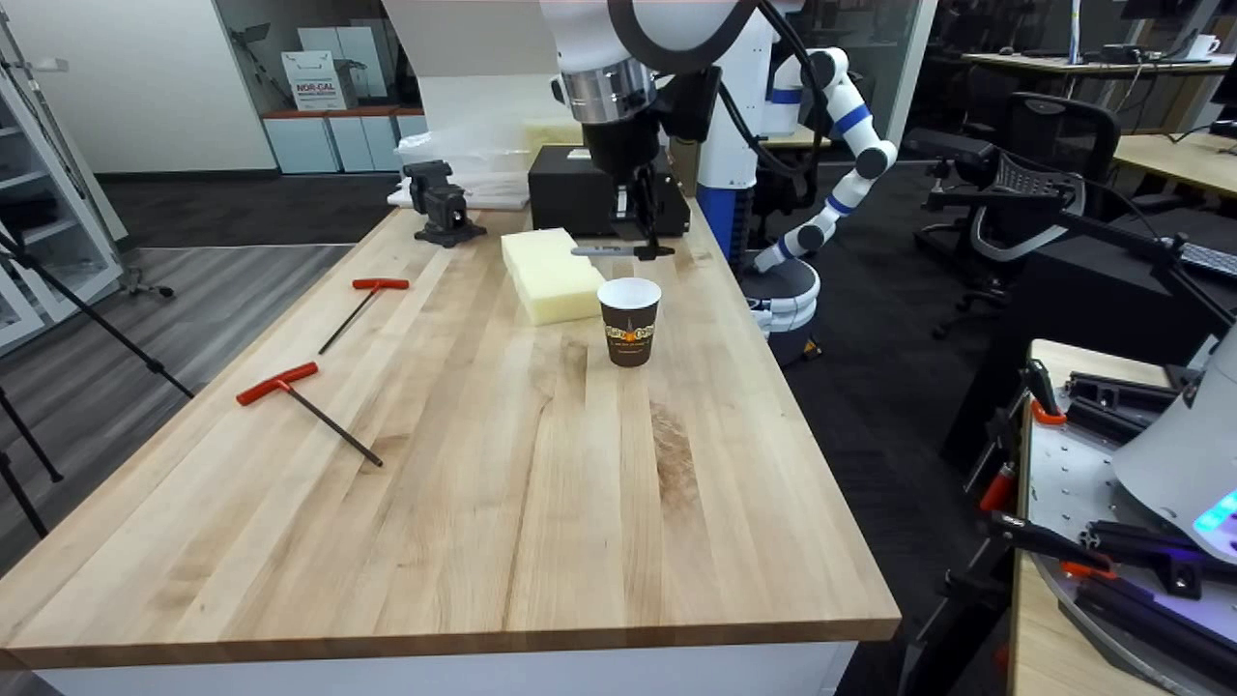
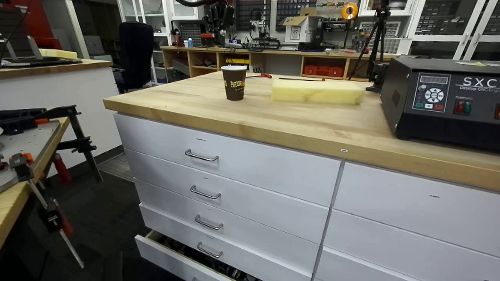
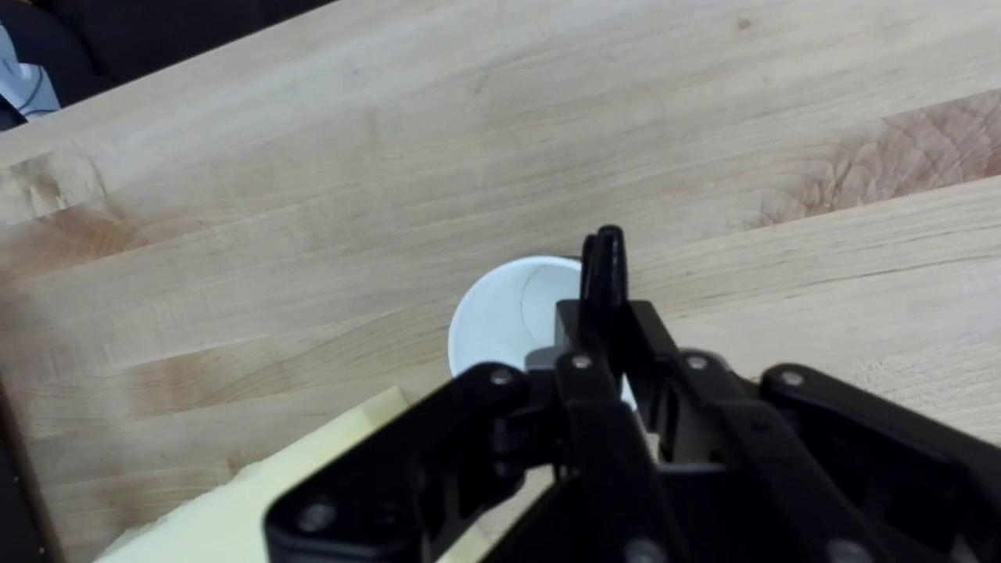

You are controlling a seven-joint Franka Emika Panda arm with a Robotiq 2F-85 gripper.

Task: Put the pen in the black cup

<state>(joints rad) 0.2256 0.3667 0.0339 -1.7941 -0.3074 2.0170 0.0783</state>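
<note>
The black cup stands upright on the table, dark brown with a white rim. It also shows in an exterior view. In the wrist view its white inside is partly hidden by the fingers. My gripper is shut on the pen, held level above the table, higher than the cup rim. The pen's silvery part points left and its dark end right there. In the wrist view the dark end sticks out from the fingers, overlapping the cup's rim. The dark gripper is cut off at the top.
A pale yellow block lies close beside the cup. A black box and a small black vise-like device stand at the back. Red-handled T-shaped tools lie at the left. The table edge runs along the right.
</note>
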